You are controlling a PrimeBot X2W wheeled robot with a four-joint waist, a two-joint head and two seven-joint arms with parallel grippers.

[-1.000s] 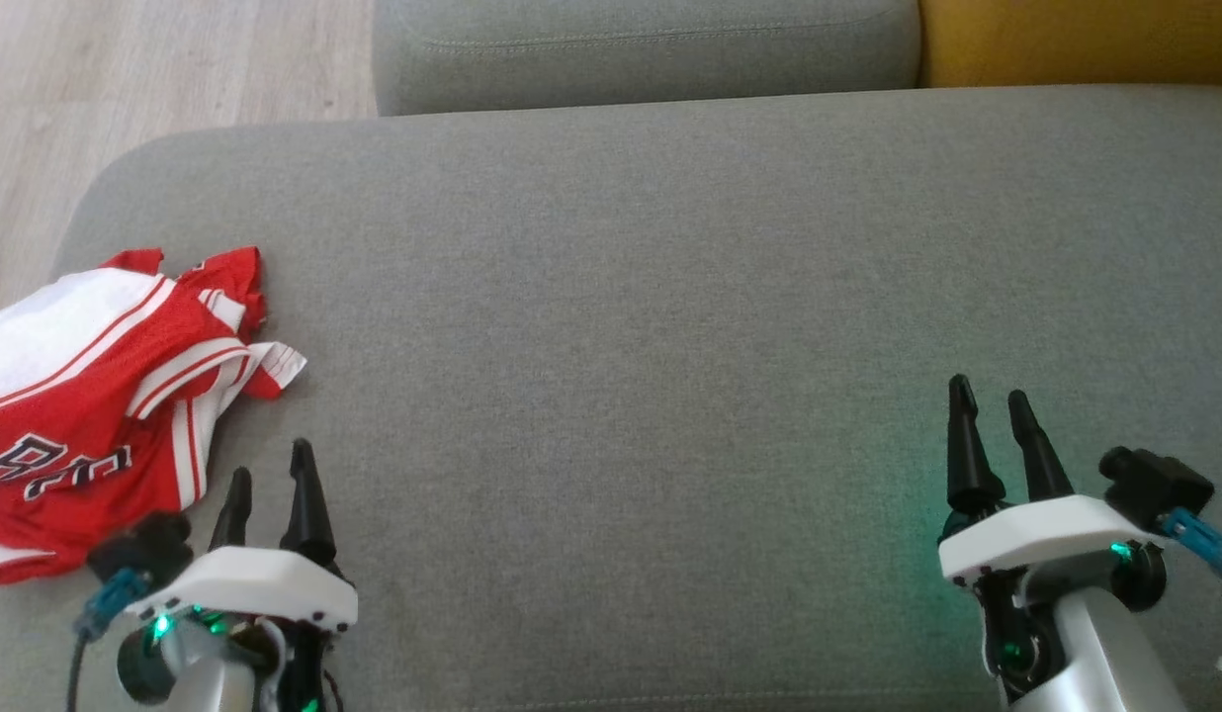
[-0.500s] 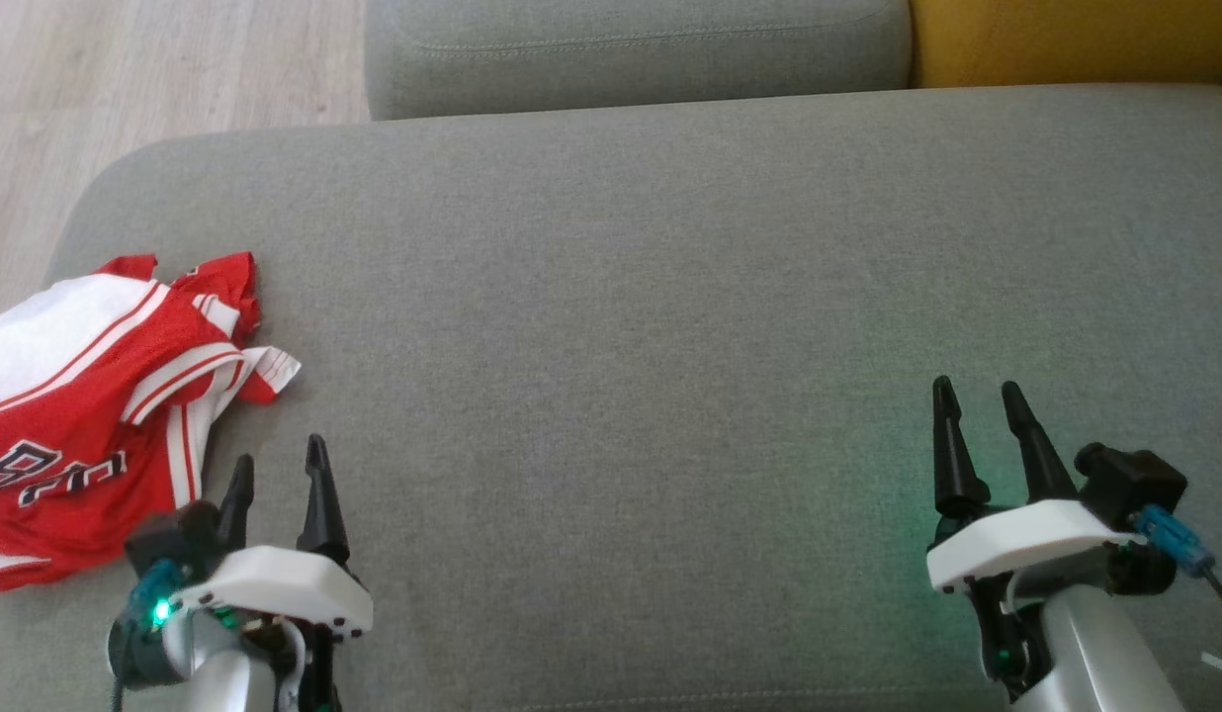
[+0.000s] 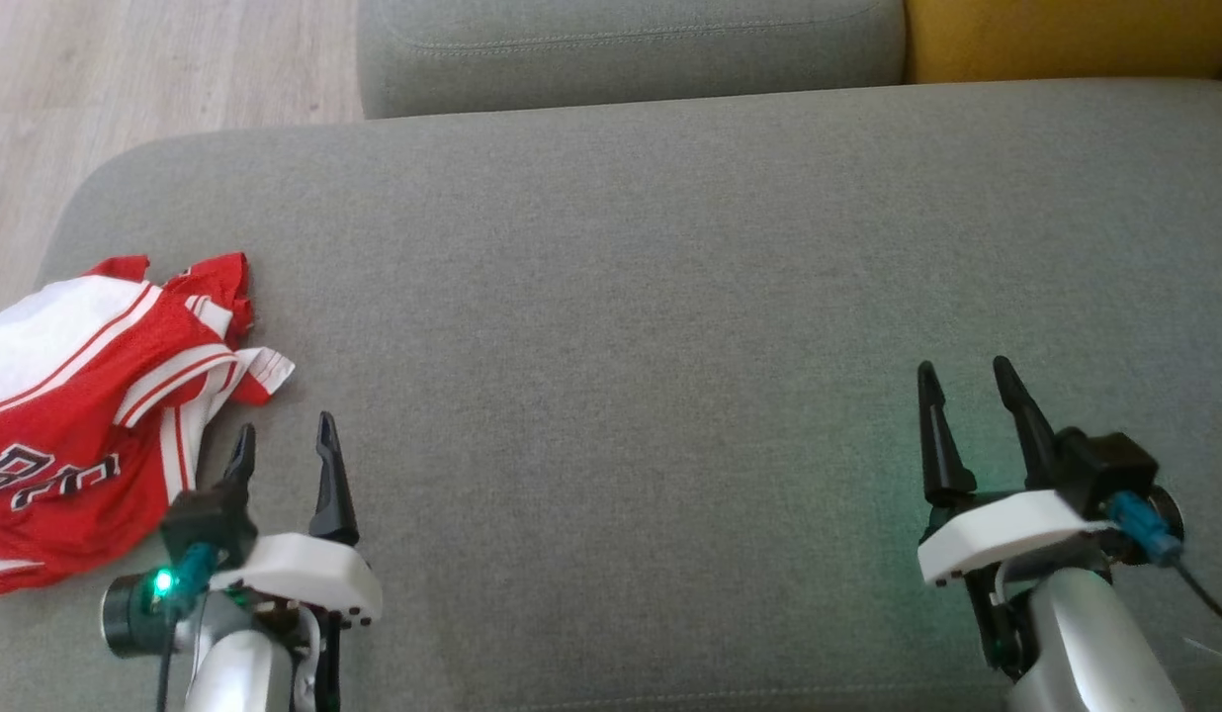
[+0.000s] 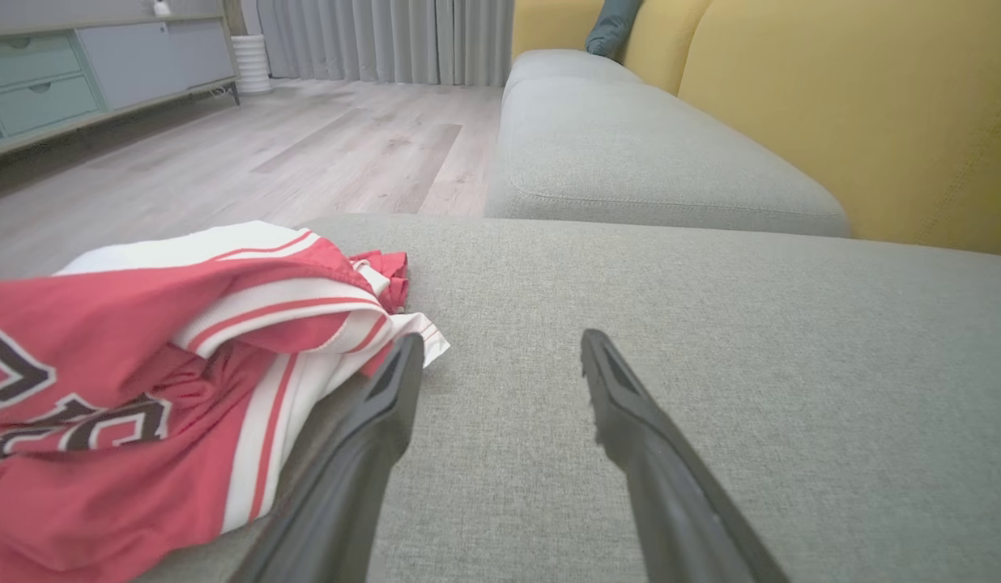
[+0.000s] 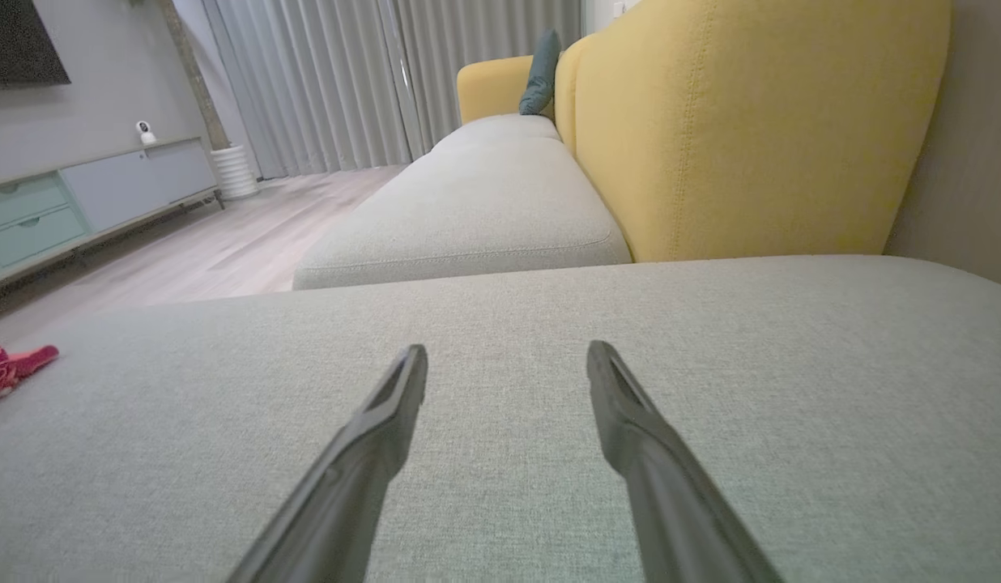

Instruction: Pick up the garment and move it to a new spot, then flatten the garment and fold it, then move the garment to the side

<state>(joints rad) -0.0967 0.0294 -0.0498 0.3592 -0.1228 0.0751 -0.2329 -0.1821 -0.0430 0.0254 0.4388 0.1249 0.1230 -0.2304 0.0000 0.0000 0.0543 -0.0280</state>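
Our left gripper [image 3: 284, 425] sits at the lower left of the head view, its two dark fingers spread wide with nothing between them. Our right gripper [image 3: 964, 364], at the lower right, is just as open and just as empty, poised over bare cloth. Both point up the frame across the broad grey seat cushion [image 3: 621, 297]. As we judge it, the job has barely begun: the garment [image 3: 87, 415], a red and white jersey with dark lettering, lies crumpled and unlifted, so picking it up, carrying it to a new spot, flattening it, folding it and moving it aside all remain ahead. The jersey is heaped at the left edge of the head view, on the left end of the cushion, and is partly cut off by the frame. Its striped white hem lies just beside the outer finger of our left gripper. In the left wrist view that finger's tip overlaps the hem at the lower left, and we cannot tell whether the two touch. From our right gripper the jersey is well apart, a scrap of red at the far left edge of the right wrist view. Beyond the cushion lie a second grey seat [image 3: 631, 49] at the top, a yellow backrest [image 3: 1066, 40] at the upper right and pale wood floor [image 3: 127, 59] at the upper left.
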